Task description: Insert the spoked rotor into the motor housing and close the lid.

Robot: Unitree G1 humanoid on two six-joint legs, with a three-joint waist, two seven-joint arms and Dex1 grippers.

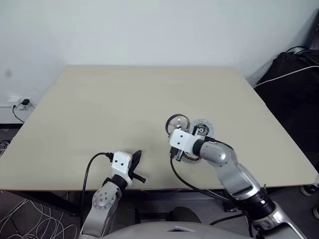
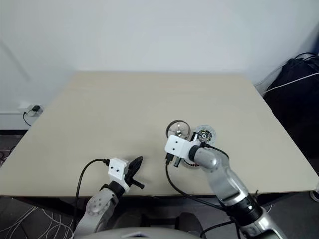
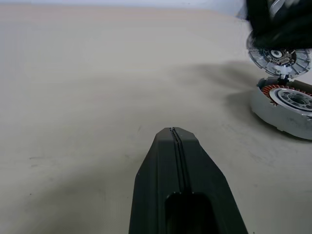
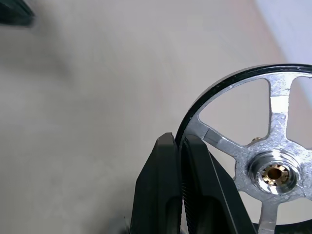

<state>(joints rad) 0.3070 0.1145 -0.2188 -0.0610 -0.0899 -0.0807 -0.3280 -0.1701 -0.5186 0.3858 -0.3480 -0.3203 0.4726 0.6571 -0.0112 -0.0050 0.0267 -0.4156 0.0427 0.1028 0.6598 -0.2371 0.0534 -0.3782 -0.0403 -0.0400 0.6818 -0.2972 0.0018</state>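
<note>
The right gripper [image 4: 181, 141] pinches the rim of the spoked rotor [image 4: 273, 170] (held clear of the table [image 1: 99, 109]); just beyond it lies the lid [image 1: 202, 128], the motor housing [image 3: 287, 105] beneath its wrist. The left gripper [image 3: 175, 134] is closed, empty, well apart.

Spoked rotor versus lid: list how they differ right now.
The spoked rotor is pinched by its rim in the right gripper and held off the table; the lid stands tilted open on the motor housing. The spoked rotor is shiny silver with open gaps between spokes; the lid is a pale grey disc with a dark patterned centre. Both are round and similar in size.
</note>
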